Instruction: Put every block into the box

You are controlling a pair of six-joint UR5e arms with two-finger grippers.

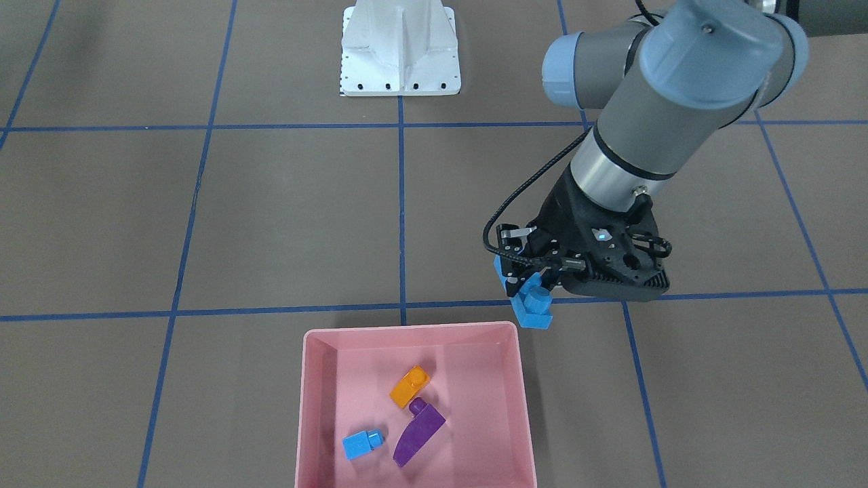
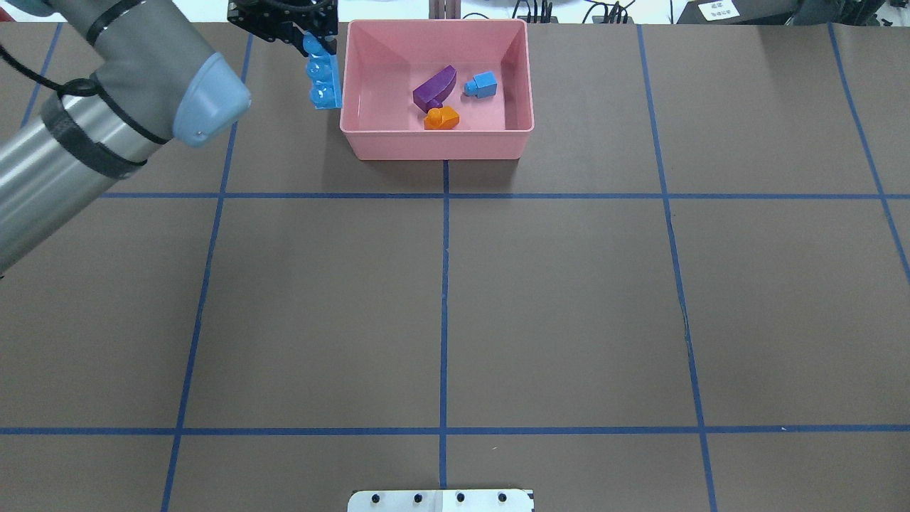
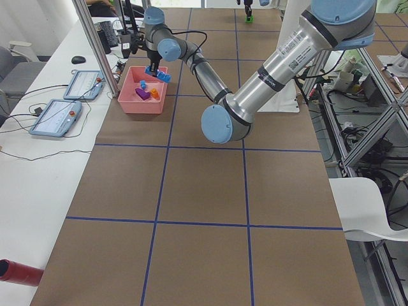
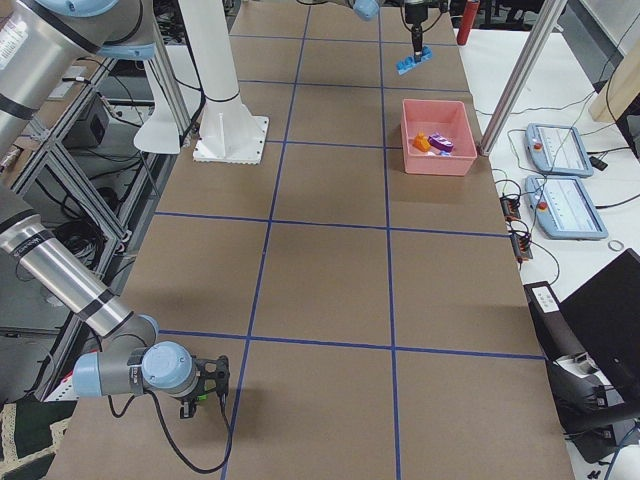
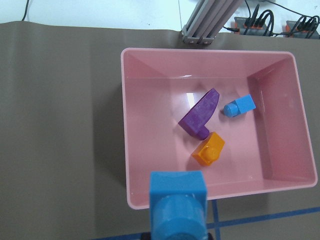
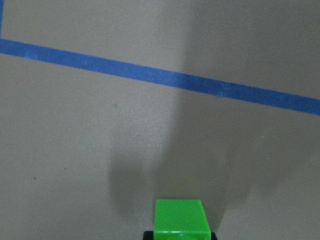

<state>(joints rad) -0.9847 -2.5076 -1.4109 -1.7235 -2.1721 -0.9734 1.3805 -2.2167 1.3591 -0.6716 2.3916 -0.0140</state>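
So, front-facing view: the left gripper [image 1: 536, 278] has its jaws clamped on the upper end of the long blue bar [image 1: 532, 305]. The bar hangs off the table, long axis tilted down. Its low end is just outside a corner of the pink box [image 1: 407, 328], on the robot's left of it and not over the inside. The orange block [image 1: 410, 386], purple wedge [image 1: 419, 434] and small blue cube [image 1: 361, 444] lie in the box.

Overhead: the bar runs parallel to the box's left wall, just beside it on the outer side. The box opening lies to the robot's right of the jaws, so my read is that the next move is a short sideways carry over that wall before any release.

Exterior left: the near arm reaches out to the box. The bar shows here against the far right corner of the rim.

Exterior right: the right gripper [image 4: 205, 385] is low at the near end of the table, well apart from the box, so the left arm is clearly the one nearer to it.

Left wrist: the bar shows end-on at the bottom edge, overlapping the box's near rim, with the box ahead of it.

Right wrist: the green block [image 6: 181, 217] looks pinched between closed jaw tips, though only its top shows. Bare table and a blue tape line [image 6: 160, 77] are below, and no box is in view.
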